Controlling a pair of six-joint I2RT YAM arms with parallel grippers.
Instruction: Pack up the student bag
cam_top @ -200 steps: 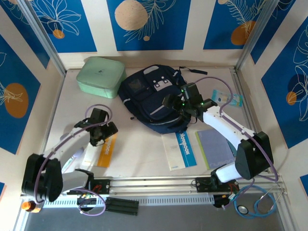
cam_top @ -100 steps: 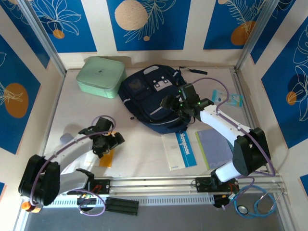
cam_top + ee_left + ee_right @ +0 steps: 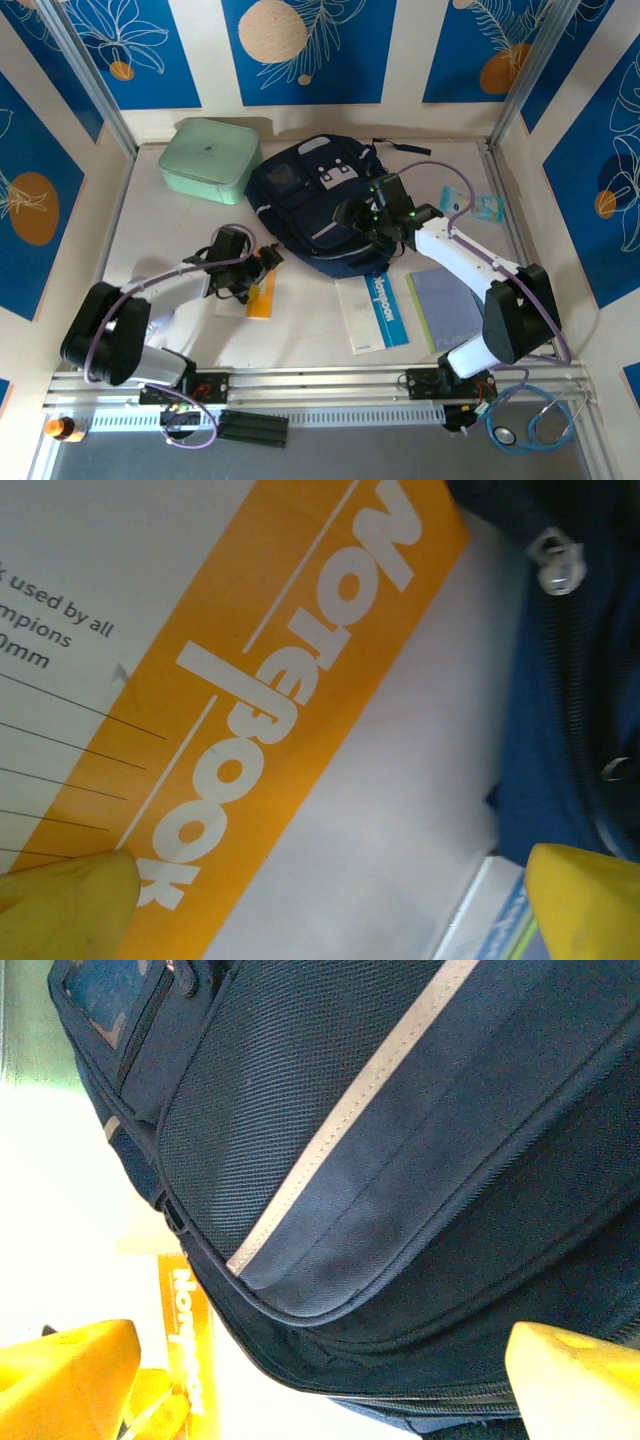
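left gripper [image 3: 325,900], jaws wide, is hovering over the orange notebook [image 3: 250,700] beneath it, probably to grab it; right gripper [image 3: 320,1380], equally wide, is hanging above the student bag [image 3: 400,1160].

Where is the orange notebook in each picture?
Top external: notebook left of centre, beside the bag's near-left edge.
Left wrist: notebook across the middle, bag at right.
Right wrist: notebook at bottom left, below the bag's edge.
Shared landmark: the bag.
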